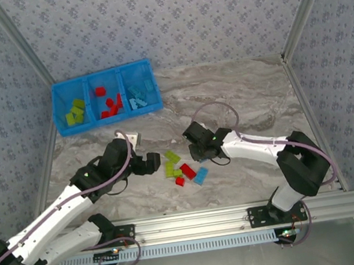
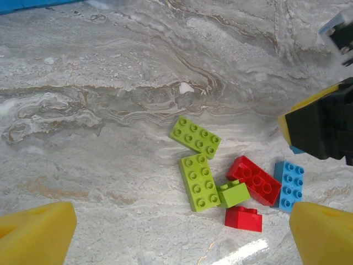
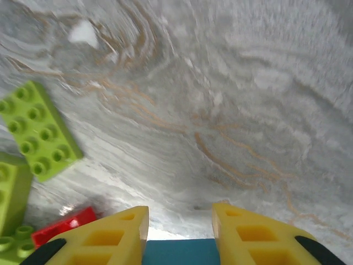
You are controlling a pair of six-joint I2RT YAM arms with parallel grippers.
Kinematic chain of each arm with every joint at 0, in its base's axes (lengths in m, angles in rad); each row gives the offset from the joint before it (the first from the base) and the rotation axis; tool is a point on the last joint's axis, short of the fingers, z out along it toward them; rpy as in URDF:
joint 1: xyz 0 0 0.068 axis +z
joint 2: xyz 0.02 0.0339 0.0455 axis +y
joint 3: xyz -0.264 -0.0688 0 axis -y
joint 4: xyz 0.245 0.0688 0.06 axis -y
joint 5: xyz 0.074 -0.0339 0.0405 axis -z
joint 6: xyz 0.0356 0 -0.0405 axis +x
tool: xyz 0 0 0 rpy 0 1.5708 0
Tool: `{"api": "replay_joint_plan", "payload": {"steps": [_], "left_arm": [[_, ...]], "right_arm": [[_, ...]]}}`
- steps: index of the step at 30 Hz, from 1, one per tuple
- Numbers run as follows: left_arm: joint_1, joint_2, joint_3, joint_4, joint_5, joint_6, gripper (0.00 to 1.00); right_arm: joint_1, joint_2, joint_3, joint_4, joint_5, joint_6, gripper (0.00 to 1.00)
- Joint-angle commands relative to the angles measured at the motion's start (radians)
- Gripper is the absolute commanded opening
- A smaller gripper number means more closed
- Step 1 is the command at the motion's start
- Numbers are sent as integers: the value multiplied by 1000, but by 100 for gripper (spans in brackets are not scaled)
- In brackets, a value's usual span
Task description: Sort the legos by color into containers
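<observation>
Pinched in the right gripper (image 3: pixel 180 223) at bottom centre, a blue brick (image 3: pixel 179 253) needed a straight lift clear of the pile (image 2: pixel 198 182) before travel to the rightmost compartment of the bin (image 1: pixel 101 75), upper left; the left gripper (image 2: pixel 182 223) stood spread wide.

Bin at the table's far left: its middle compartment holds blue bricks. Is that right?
No. The middle compartment of the bin at the table's far left holds red bricks, not blue. The blue bricks lie in the right compartment. The top view shows it.
</observation>
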Motion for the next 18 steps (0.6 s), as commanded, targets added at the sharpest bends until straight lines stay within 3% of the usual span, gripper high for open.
{"api": "replay_joint_plan", "payload": {"steps": [1, 6, 9, 18], "left_arm": [[-5, -52, 17, -35, -107, -68, 99], [-5, -139, 31, -144, -361, -224, 99], [-6, -168, 54, -213, -447, -263, 99], [-5, -188, 96, -268, -482, -239, 99]], "right_arm": [[7, 13, 168, 43, 46, -102, 33], [-11, 236, 512, 181, 85, -249, 33], [-32, 402, 705, 245, 89, -304, 32], [-74, 904, 1323, 221, 170, -506, 33]]}}
